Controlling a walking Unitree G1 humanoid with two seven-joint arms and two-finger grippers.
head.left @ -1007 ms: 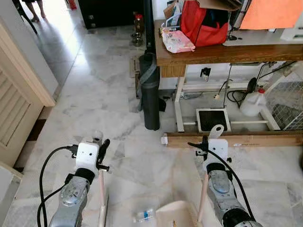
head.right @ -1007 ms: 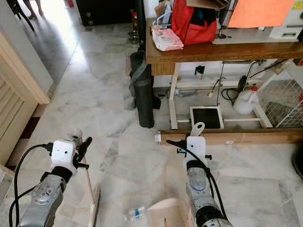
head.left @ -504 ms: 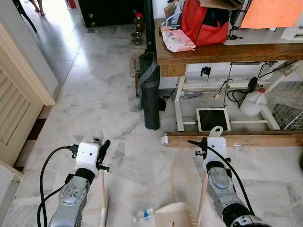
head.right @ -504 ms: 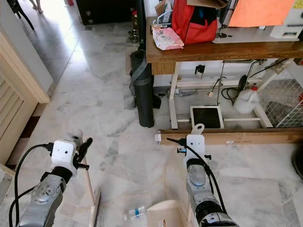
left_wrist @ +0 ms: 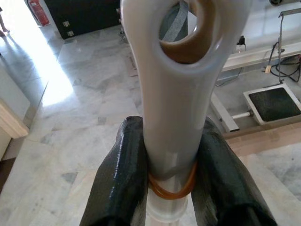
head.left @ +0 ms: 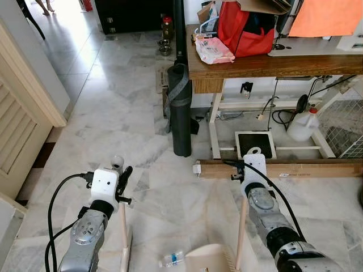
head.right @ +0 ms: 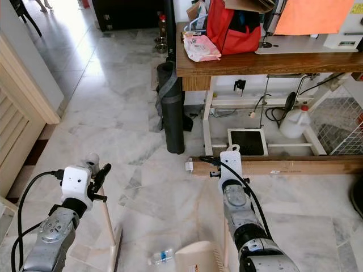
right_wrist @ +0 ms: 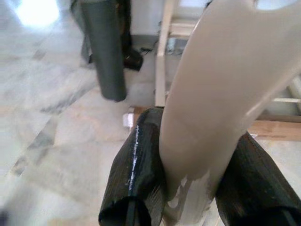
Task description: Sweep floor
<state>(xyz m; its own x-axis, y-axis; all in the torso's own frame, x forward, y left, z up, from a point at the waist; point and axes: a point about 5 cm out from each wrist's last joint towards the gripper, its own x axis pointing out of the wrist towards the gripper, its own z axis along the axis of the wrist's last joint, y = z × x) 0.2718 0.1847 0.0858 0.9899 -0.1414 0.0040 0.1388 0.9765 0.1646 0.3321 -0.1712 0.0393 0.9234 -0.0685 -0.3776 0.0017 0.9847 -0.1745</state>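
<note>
My left gripper [head.left: 122, 182] is shut on the pale handle of a broom [head.left: 123, 225], whose head rests on the marble floor at the lower left. In the left wrist view the black fingers [left_wrist: 121, 181] clamp the broom handle [left_wrist: 181, 94] just below its hanging loop. My right gripper [head.left: 244, 180] is shut on the beige upright handle [head.left: 240, 226] of a dustpan [head.left: 205, 259] standing on the floor between the arms. The right wrist view shows both fingers [right_wrist: 138, 165] pressed against that dustpan handle [right_wrist: 221, 94]. A small clear plastic bottle [head.left: 173, 259] lies on the floor just left of the dustpan's pan.
A wooden table [head.left: 266, 63] with a red bag [head.left: 245, 25] stands ahead on the right. A rolled dark mat [head.left: 180, 107] leans by its leg. A wooden plank [head.left: 295, 168], a white jug [head.left: 302, 124] and a wire basket lie under it. A louvred door [head.left: 20, 136] stands left.
My right arm has pushed forward, carrying the top of the dustpan handle toward the plank; the pan has shifted slightly. The left arm and broom have barely moved.
</note>
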